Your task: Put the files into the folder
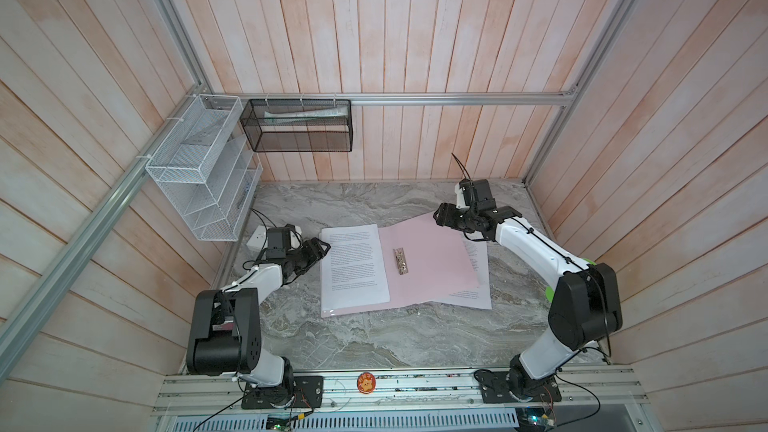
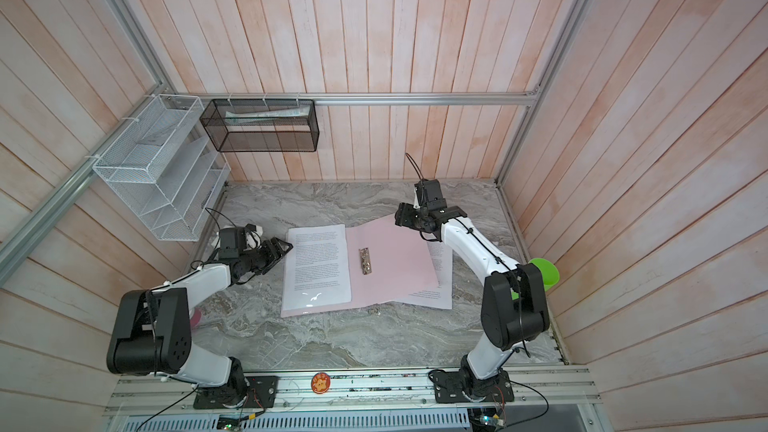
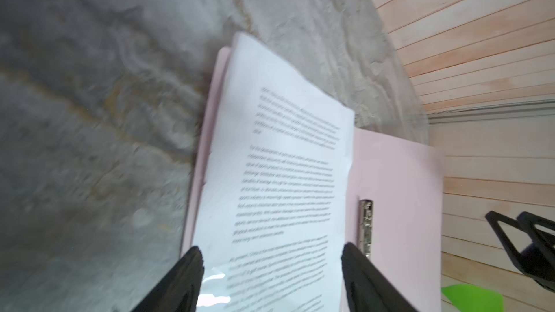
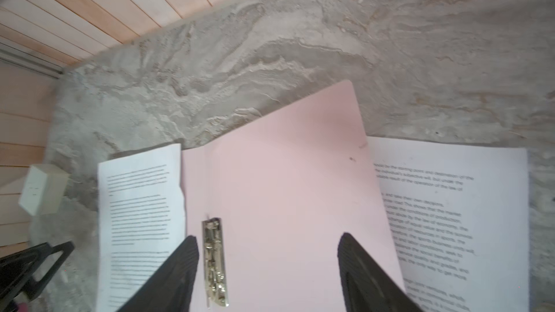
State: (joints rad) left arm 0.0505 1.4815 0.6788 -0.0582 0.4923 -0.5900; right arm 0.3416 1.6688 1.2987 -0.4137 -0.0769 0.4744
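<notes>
The pale pink folder [image 1: 432, 259] [image 2: 395, 268] lies open and flat on the marble table, with its silver clip [image 1: 400, 260] [image 4: 214, 262] at the spine. A stack of the files [image 1: 353, 263] [image 3: 285, 151] rests on its left half. Another printed sheet [image 1: 473, 284] [image 4: 450, 205] sticks out from under the right flap. My left gripper [image 1: 322, 248] [image 3: 271, 253] hovers open at the stack's left edge, holding nothing. My right gripper [image 1: 441, 216] [image 4: 268, 241] stands open above the folder's far right corner, also with nothing in it.
A white wire mesh rack [image 1: 199, 168] and a black mesh basket [image 1: 297, 124] hang on the back left walls. A small white box [image 1: 257, 236] sits behind my left arm. A green cup [image 2: 544, 272] stands by the right wall.
</notes>
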